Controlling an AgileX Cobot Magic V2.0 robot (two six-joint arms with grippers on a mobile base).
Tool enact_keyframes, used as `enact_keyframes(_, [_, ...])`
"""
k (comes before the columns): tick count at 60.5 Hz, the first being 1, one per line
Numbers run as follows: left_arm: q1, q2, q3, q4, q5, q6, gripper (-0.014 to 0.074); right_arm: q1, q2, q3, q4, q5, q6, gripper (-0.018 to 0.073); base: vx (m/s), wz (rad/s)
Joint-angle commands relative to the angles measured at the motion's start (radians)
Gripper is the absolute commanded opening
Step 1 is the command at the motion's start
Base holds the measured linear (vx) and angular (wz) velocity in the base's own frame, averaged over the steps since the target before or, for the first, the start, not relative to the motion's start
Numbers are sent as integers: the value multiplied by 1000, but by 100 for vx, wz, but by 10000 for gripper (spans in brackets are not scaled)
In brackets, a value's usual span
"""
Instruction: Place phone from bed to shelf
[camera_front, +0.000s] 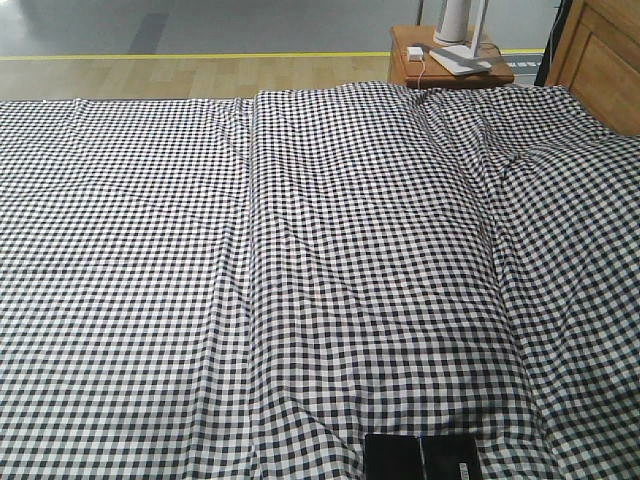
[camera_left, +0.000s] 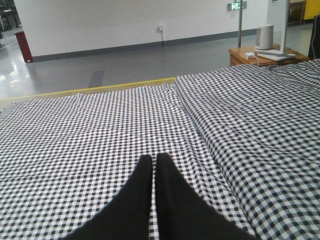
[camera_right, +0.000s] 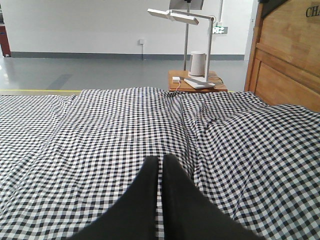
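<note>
The phone (camera_front: 422, 457), a flat glossy black slab with a seam across its middle, lies on the bed (camera_front: 300, 250) at the very bottom edge of the front view, partly cut off. A black-and-white check sheet covers the bed. My left gripper (camera_left: 153, 157) hovers over the sheet, its two black fingers pressed together with nothing between them. Over the sheet as well is my right gripper (camera_right: 160, 159), shut and empty. Neither wrist view shows the phone, and neither gripper shows in the front view. The shelf is out of view.
A reddish-brown bedside table (camera_front: 448, 68) with a white lamp base (camera_front: 461, 60) and a small white charger stands past the bed's far right corner. The wooden headboard (camera_right: 287, 55) rises on the right. Grey floor with a yellow line (camera_front: 200, 55) lies beyond the bed.
</note>
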Motion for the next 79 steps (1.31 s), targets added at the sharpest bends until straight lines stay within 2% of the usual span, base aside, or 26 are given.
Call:
enact_keyframes(1, [-2,-10,-26,-5,-73,-4,1,-4,-11,6,-11,-79,-6,-3,0,0])
enact_keyframes(79, [-2,-10,-26,-5,-73,-4,1,-4,-11,6,-11,-99,-6,-3,0,0])
